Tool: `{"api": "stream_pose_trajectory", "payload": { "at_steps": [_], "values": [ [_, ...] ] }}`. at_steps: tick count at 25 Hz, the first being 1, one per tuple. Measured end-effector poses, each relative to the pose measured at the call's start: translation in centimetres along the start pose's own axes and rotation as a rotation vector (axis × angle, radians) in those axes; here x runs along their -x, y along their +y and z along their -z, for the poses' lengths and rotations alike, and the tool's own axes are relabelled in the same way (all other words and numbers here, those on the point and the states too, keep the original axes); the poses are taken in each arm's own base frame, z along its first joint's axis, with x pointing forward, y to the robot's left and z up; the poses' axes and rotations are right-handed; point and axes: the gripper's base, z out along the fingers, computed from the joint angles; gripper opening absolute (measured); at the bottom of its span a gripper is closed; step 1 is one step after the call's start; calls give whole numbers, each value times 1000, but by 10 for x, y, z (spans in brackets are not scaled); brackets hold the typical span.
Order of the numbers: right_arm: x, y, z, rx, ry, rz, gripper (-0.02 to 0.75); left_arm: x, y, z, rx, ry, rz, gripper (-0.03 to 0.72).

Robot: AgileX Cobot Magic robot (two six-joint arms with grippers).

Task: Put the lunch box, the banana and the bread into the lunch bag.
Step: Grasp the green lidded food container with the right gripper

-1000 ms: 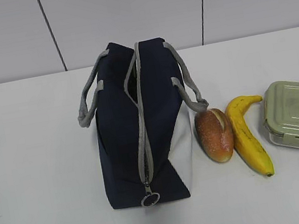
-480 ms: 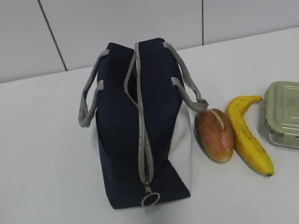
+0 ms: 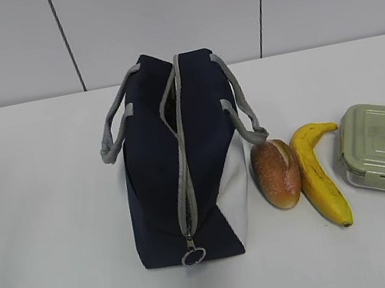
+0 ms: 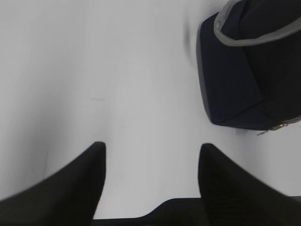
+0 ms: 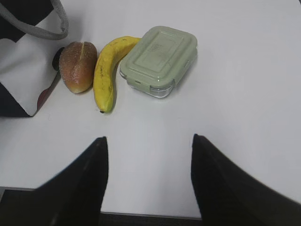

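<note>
White table (image 3: 48,214) before a pale grey panelled wall (image 3: 155,16) with dark vertical seams, evenly lit.

The lunch bag (image 4: 249,70) is cut off by the top and right edges in the left wrist view (only one corner shows). Its inside cannot be seen.

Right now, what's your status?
Both grippers open, empty. Bread, banana, lunch box on table right of bag. Bag unzipped.
</note>
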Motion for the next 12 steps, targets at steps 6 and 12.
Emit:
{"api": "stream_pose_trajectory", "payload": {
  "at_steps": [6, 12],
  "values": [
    [0, 0, 0, 0, 0, 0, 417, 55, -12, -33, -75, 143, -18, 434],
    [0, 0, 0, 0, 0, 0, 417, 108, -29, -80, -124, 269, -66, 434]
  ]
}}
